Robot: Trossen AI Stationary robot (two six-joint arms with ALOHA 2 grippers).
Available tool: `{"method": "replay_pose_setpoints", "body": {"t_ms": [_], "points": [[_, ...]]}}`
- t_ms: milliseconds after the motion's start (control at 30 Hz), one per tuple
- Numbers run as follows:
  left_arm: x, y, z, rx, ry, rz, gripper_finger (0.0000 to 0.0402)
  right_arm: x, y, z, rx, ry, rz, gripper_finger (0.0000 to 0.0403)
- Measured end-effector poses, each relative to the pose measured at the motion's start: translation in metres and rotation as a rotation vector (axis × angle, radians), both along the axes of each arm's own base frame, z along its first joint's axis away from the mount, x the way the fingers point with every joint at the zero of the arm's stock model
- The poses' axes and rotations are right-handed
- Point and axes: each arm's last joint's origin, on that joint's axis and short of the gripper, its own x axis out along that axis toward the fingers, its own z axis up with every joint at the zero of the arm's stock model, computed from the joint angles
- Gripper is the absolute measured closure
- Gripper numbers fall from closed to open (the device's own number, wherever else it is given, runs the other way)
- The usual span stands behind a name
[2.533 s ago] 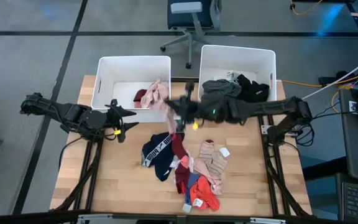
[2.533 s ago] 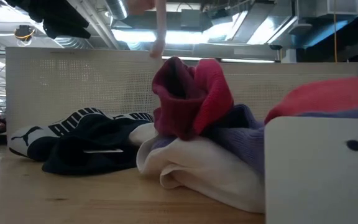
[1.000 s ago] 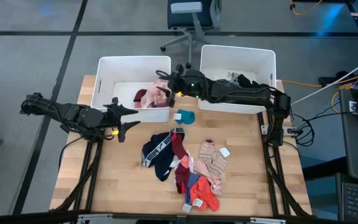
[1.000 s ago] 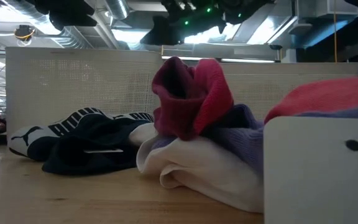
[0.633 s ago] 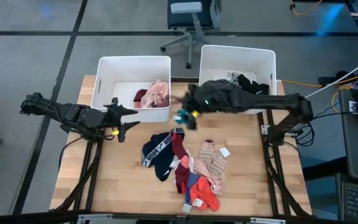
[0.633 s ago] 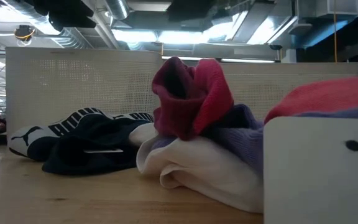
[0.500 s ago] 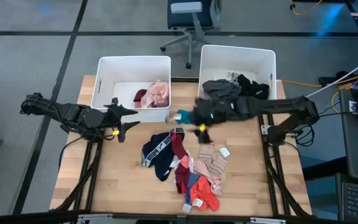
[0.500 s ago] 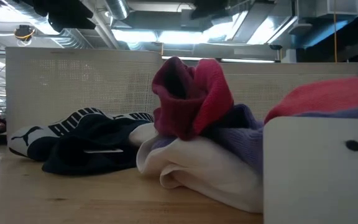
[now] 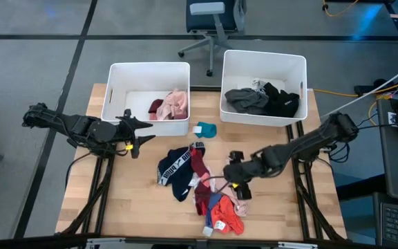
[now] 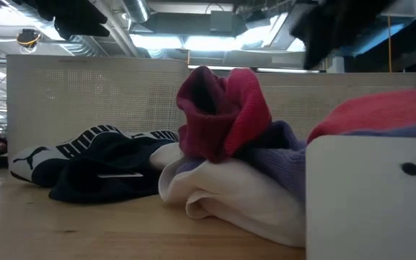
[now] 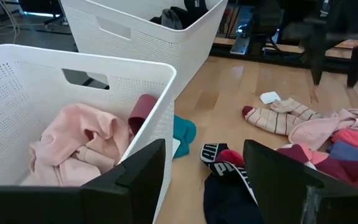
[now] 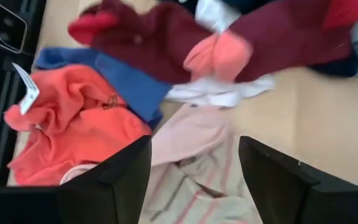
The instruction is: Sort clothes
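Right gripper (image 9: 238, 181) is down over the pile of small soft fabric clothes (image 9: 209, 187) at the centre of the wooden worktop (image 9: 276, 211), fingers spread apart and grasping nothing. Its wrist camera looks straight between the two dark fingers (image 12: 116, 180) at a pale pink garment (image 12: 188, 140) and a beige striped piece (image 12: 197, 193) directly beneath. Around those: an orange-red garment with a white tag (image 12: 73, 134), a blue one (image 12: 126, 78), a maroon one (image 12: 166, 40) and a bit of white fabric (image 12: 219, 93).

Out from there, at ten o'clock of the gripper, a black garment with a white lettered band (image 9: 175, 169) lies at the pile's edge. At twelve o'clock of the pile, a small teal garment (image 9: 205, 129) sits alone on the worktop, just beside the left white plastic bin (image 9: 116, 83). That bin holds pink fabric (image 9: 177, 104) and a maroon piece (image 9: 159, 107). The right white plastic bin (image 9: 262, 59) holds grey (image 9: 244, 98) and black clothes (image 9: 282, 100).

Left gripper (image 9: 138, 131) waits at nine o'clock on the worktop, near the left bin's front wall, fingers wide and empty. In the low view, a red and maroon garment (image 10: 222, 112) tops the heap.
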Motion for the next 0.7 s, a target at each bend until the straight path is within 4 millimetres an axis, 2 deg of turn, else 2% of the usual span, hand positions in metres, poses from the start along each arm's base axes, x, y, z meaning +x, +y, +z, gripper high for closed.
{"method": "replay_pose_setpoints", "body": {"t_ms": [167, 300, 500, 700], "points": [[0.000, 0.000, 0.000, -0.005, -0.002, 0.002, 0.0194, -0.012, 0.001, -0.045, 0.057, 0.041, -0.085, 0.0162], [0.000, 0.000, 0.000, -0.013, -0.005, 0.005, 0.0194, -0.021, -0.003, -0.070, 0.086, 0.075, -0.141, 0.0162], [0.000, 0.000, 0.000, -0.016, -0.006, 0.007, 0.0194, -0.021, -0.003, -0.087, 0.153, -0.033, -0.142, 0.0162], [0.000, 0.000, 0.000, -0.017, -0.006, 0.006, 0.0194, -0.022, -0.004, -0.096, 0.169, -0.064, -0.177, 0.0162]]}}
